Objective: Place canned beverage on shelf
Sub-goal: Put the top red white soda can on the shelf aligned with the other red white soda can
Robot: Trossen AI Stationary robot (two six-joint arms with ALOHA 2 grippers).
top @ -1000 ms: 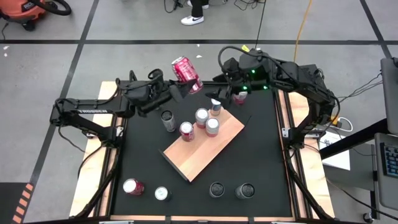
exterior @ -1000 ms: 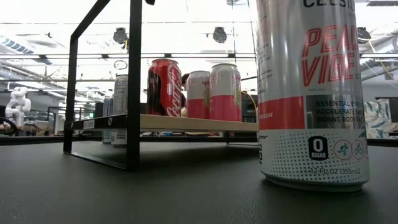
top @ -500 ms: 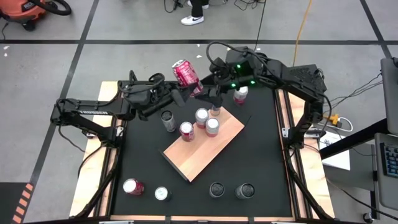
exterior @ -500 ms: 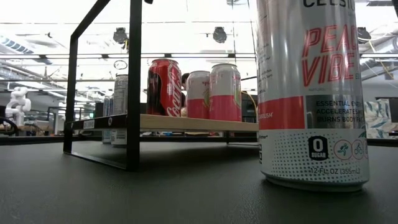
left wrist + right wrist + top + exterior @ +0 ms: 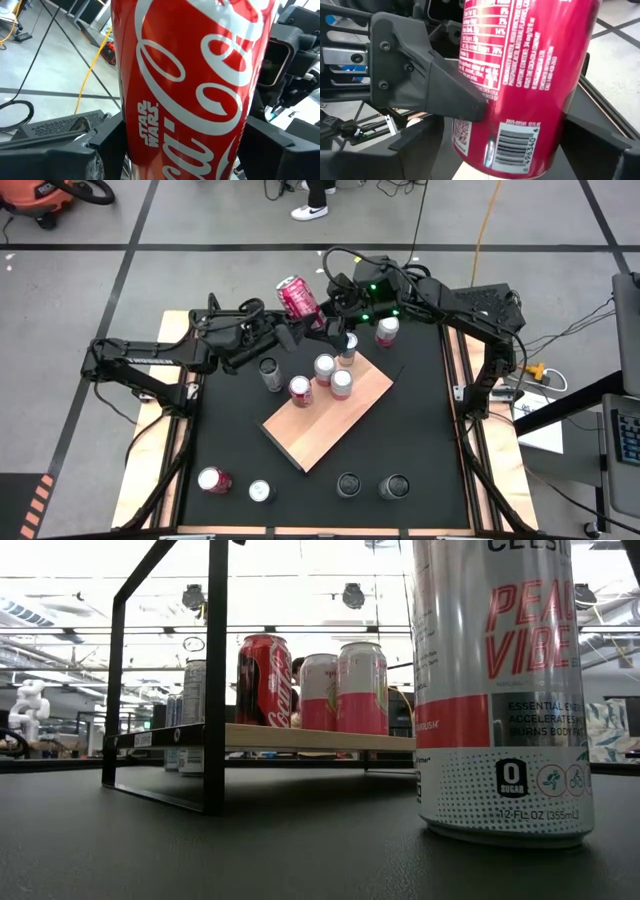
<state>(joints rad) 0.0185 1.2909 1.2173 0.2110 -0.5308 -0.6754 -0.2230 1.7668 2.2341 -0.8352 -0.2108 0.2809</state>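
Note:
A red cola can [image 5: 299, 297] hangs tilted above the table's far edge, with my left gripper [image 5: 296, 326] shut on it. My right gripper [image 5: 327, 319] has come in from the right and is open, one finger [image 5: 415, 147] on each side of the can's lower part [image 5: 520, 145]; whether they touch it I cannot tell. The shelf [image 5: 345, 415] is a light wooden board on a black frame in the middle of the table. Several cans stand on its far end [image 5: 324, 367], and the low view shows them too [image 5: 262, 680]. My left gripper pinches the can's side wall [image 5: 150, 135] between its two fingers, below the can's middle. One fingertip [image 5: 470, 107] lies on the wall beside the label print. The fingers come nearly level from the table's left. The can is lifted clear, its top tipped toward the far left.
A grey can [image 5: 270, 372] stands on the tabletop left of the shelf and a pink-and-white one [image 5: 386, 330] at the far right. More cans stand near the front edge [image 5: 213, 480] [image 5: 260, 491] [image 5: 349, 483] [image 5: 394, 486]. A tall white can [image 5: 500, 690] fills the low view's right.
My right gripper has moved toward the table's left and the held can, and its fingers now stand on either side of it. My left gripper has kept the can raised in the same place.

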